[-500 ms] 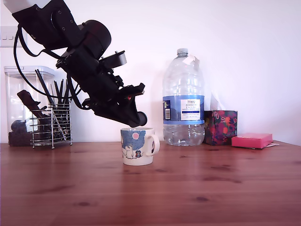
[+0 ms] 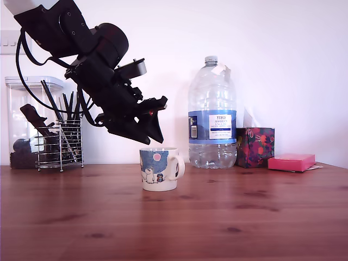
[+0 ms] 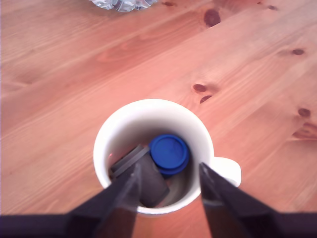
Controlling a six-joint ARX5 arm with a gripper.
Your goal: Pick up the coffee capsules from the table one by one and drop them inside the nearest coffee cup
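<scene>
Worktop [image 2: 228,217]: wood, reddish-brown, clear grain and dark knots, smooth with a faint satin sheen. Mug [image 2: 157,171]: white glazed ceramic, glossy, printed outside, plain inside. Blue capsule [image 3: 169,153]: smooth, even, low sheen; plastic or coated metal, cannot tell. Dark capsule [image 3: 146,176]: dull grey-brown, blurred, material unclear. Pincer [image 2: 156,140]: black, matt, hard-looking. Bottle [image 2: 212,98]: clear plastic, ribbed, shiny, with a paper-like label [image 2: 219,126]. Wire holder [image 2: 58,147]: bright metal wire. Tub [image 2: 19,103]: clear plastic. Pink box [image 2: 291,161]: matt, card-like.
</scene>
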